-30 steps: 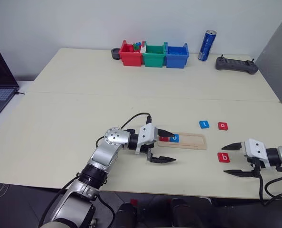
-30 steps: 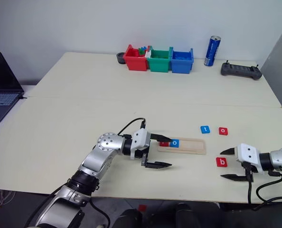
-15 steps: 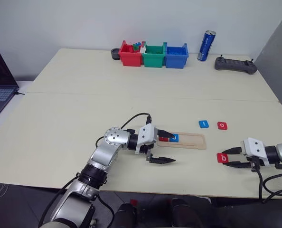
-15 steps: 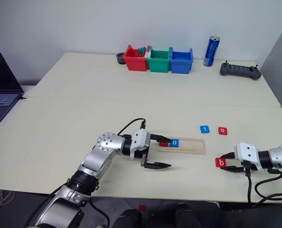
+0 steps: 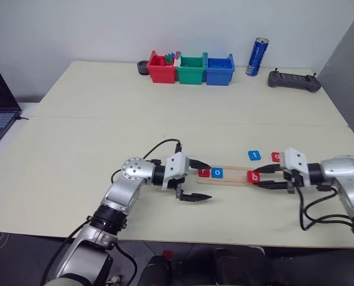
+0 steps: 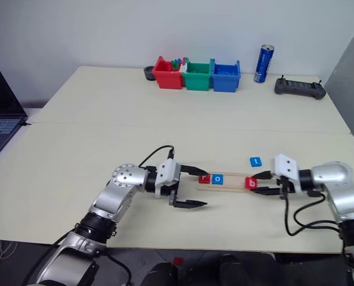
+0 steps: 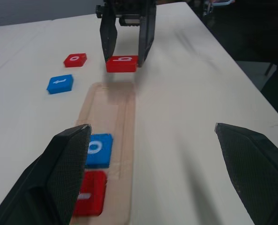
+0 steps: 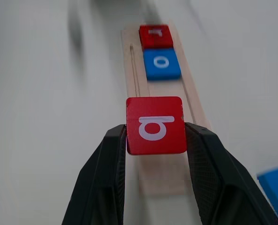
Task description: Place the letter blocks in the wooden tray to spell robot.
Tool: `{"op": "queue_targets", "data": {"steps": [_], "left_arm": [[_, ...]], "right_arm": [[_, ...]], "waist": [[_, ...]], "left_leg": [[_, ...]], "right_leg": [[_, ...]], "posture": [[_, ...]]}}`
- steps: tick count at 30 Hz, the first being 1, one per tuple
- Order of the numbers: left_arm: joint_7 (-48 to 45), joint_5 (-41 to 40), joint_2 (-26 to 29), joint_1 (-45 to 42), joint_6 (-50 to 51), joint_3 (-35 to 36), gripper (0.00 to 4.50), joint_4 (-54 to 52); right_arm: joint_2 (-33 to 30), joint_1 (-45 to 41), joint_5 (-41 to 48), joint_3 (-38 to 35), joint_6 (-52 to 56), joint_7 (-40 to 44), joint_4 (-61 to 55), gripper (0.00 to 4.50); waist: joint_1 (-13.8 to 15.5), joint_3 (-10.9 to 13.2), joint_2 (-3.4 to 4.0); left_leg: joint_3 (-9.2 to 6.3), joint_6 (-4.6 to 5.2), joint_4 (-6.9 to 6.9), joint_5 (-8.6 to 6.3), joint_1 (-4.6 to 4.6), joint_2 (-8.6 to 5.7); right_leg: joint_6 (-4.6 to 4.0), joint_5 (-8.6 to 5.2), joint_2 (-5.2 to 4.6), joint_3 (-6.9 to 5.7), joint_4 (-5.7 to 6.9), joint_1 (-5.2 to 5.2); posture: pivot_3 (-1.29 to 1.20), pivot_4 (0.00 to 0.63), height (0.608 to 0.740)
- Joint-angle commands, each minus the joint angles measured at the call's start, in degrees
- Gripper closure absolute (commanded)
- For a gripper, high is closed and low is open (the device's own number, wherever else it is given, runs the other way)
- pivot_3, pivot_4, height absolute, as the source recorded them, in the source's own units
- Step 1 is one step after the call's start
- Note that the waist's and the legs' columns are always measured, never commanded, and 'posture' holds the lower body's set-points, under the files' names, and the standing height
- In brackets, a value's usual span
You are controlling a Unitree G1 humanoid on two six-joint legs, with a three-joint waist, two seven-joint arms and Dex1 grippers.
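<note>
We see the long pale wooden tray (image 5: 227,174) lying flat near the front of the cream table (image 5: 165,119), with a red square tile marked "r" (image 5: 204,173) and a blue square tile marked "o" (image 5: 217,173) side by side in the groove at its left end. Our right gripper (image 5: 261,177) has its two black fingers clamped on the edges of a red square tile marked "b" (image 8: 155,124), which it holds over the right end of the tray; from the right wrist view the tile looks raised off the wood, though we cannot be sure of the gap. A blue tile marked "t" (image 5: 254,155) lies on the table just behind the tray's right end, and beside it a red tile (image 7: 75,59), which the left wrist view shows as an "o". Our left gripper (image 5: 199,180) sits at the tray's left end with its fingers spread wide and nothing between them. At the far edge stand three plastic bins, red, green and blue (image 5: 192,68), a blue can (image 5: 256,57) and a dark handheld controller (image 5: 294,80).
</note>
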Motion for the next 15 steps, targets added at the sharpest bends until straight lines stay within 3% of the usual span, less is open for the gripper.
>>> {"op": "queue_targets", "data": {"steps": [1,15], "left_arm": [[-0.6,-1.3,1.6,0.3,-1.5,2.5,0.0,0.5],[1.1,-1.0,2.3,2.1,-2.2,2.7,0.0,-0.2]], "right_arm": [[2.5,-4.6,-2.1,2.4,-0.3,-0.6,3.6,3.04],[4.5,-12.1,-6.1,5.0,-5.9,2.9,14.9,3.04]], "waist": [[-0.1,0.0,0.0],[-0.1,0.0,0.01]], "left_leg": [[0.01,0.0,0.0,0.0,0.0,0.0],[-0.03,0.0,-0.02,0.0,-0.11,-0.01]], "right_leg": [[0.0,0.0,0.0,0.0,-0.01,-0.01],[-0.01,0.0,-0.06,-0.05,-0.02,-0.11]], "posture": [[0.0,0.15,0.74],[0.0,0.15,0.74]]}}
